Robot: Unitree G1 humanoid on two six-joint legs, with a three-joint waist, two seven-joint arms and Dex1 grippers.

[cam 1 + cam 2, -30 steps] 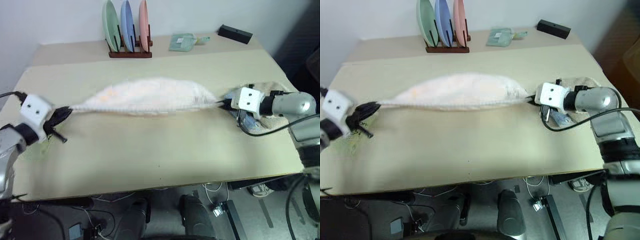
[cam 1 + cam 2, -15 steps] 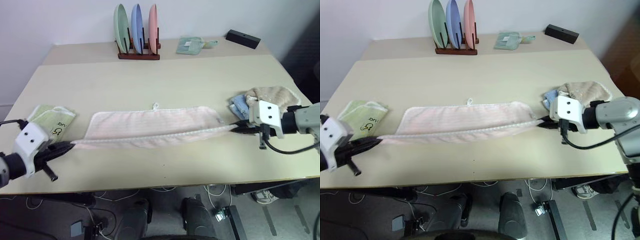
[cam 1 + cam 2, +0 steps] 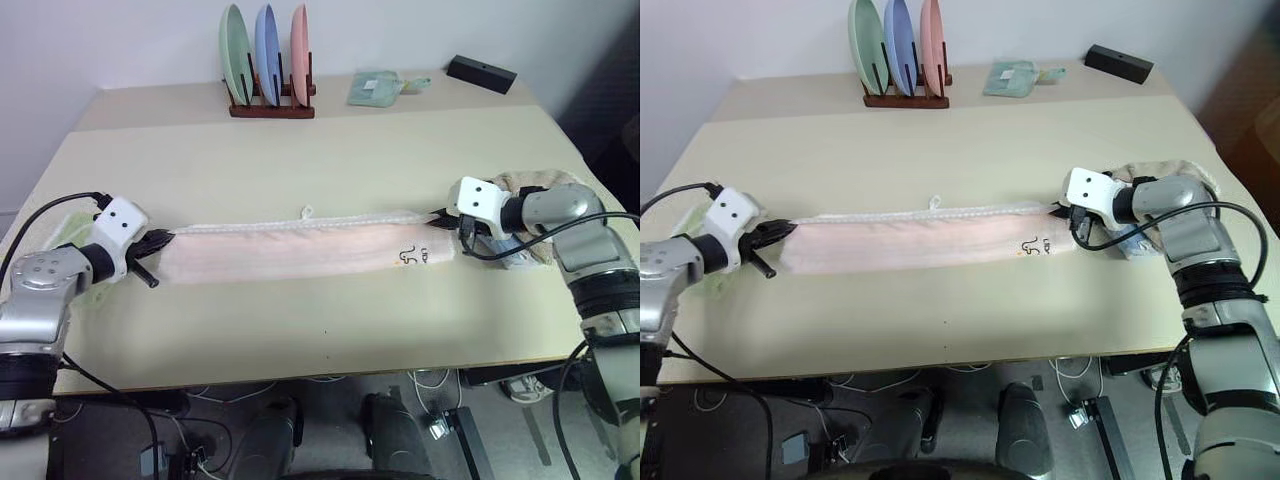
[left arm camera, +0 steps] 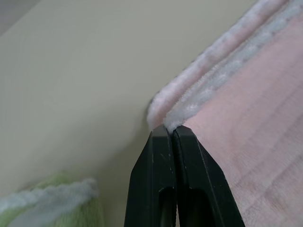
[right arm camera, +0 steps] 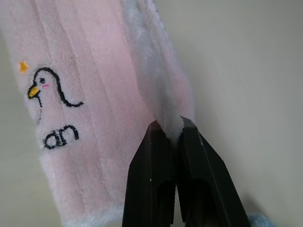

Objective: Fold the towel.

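One pink towel (image 3: 300, 252), two grippers (image 3: 162, 239) (image 3: 440, 221), three plates (image 3: 265, 50)

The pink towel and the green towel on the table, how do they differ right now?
The pink towel lies stretched in a long folded strip across the table's middle; the green towel sits bunched at the table's left edge. The pink towel is pinched at each end, by the left claw and the right claw; neither claw grips the green towel. The pink one shows an embroidered bird. Both look like soft terry with pale trim.

Lighting: even, soft, diffuse, bright; faint shadows under the arms; no glare; wrist close-ups soft-focus at the edges
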